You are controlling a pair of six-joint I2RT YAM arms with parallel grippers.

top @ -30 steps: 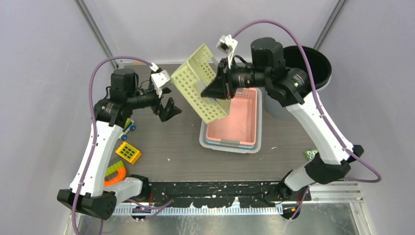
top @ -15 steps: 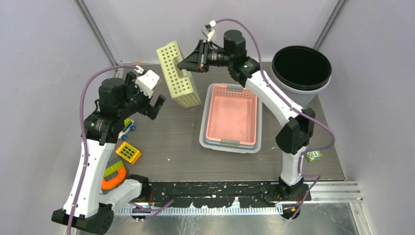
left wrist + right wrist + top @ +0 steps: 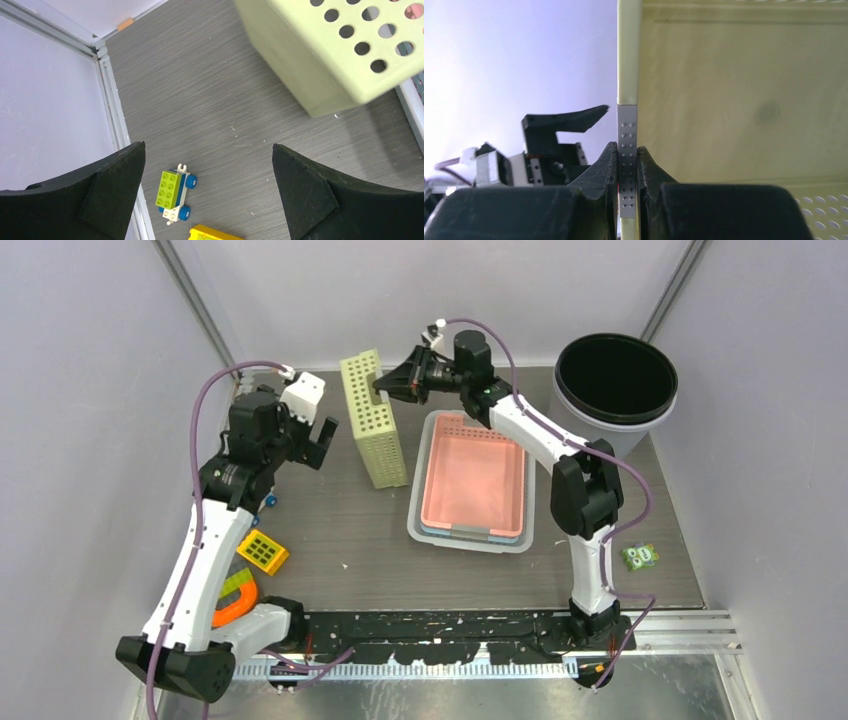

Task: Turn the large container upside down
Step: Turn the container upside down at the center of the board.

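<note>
The large container is a pale green perforated basket (image 3: 373, 420). It hangs on one side above the table, just left of the pink tub, its holed wall facing up and left. My right gripper (image 3: 385, 387) is shut on the basket's rim (image 3: 629, 60) at its far upper edge, with the rim strip pinched between both fingers (image 3: 627, 150). My left gripper (image 3: 318, 440) hangs open to the left of the basket, clear of it. In the left wrist view the basket (image 3: 340, 45) fills the upper right, beyond the open left gripper (image 3: 205, 150).
A pink tub nested in a grey one (image 3: 470, 533) sits right of the basket. A black bucket (image 3: 668, 390) stands at the back right. A small toy car (image 3: 175, 195), a yellow brick (image 3: 262, 552) and an orange-green toy (image 3: 232, 598) lie on the left, and a green toy (image 3: 638, 556) lies on the right.
My right arm has swung the basket left and down from above the pink tub until it hangs on its side above the table. The left gripper has drawn back a little and stayed open.
</note>
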